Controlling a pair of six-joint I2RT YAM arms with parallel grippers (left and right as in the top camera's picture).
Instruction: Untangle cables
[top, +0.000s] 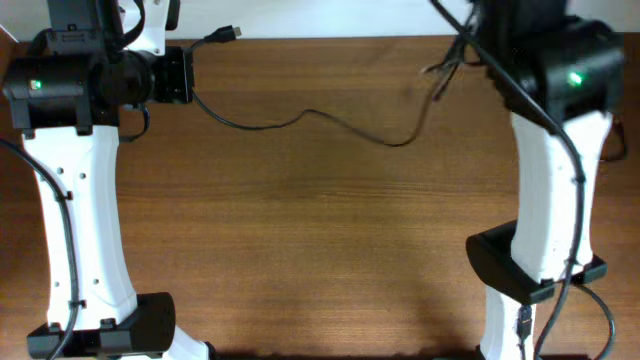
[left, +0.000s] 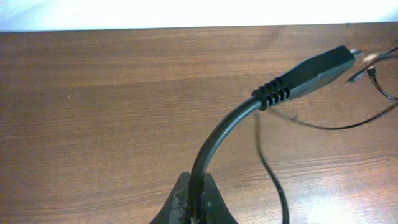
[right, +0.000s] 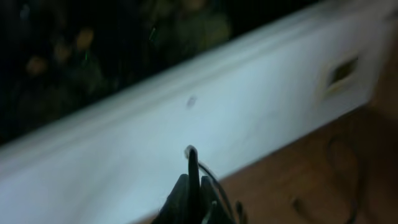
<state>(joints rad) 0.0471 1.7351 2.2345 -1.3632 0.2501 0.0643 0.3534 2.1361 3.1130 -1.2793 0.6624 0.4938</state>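
Observation:
One thin black cable (top: 300, 117) lies across the far part of the table between my two arms. My left gripper (top: 188, 75) at the far left is shut on one end of it. In the left wrist view the jaws (left: 193, 208) pinch the cord just behind its black plug (left: 317, 67), which sticks up and to the right. My right gripper (right: 193, 199) is lifted at the far right and shut on a thin cable end (right: 191, 155). In the overhead view that gripper is out of the frame, and several thin cable ends (top: 445, 72) hang below it.
The wooden table (top: 320, 240) ends at a white wall (right: 186, 124) just behind both grippers. The arm bases stand at the front left (top: 100, 335) and front right (top: 530, 265). A thicker robot cable (top: 520, 100) runs along the right arm.

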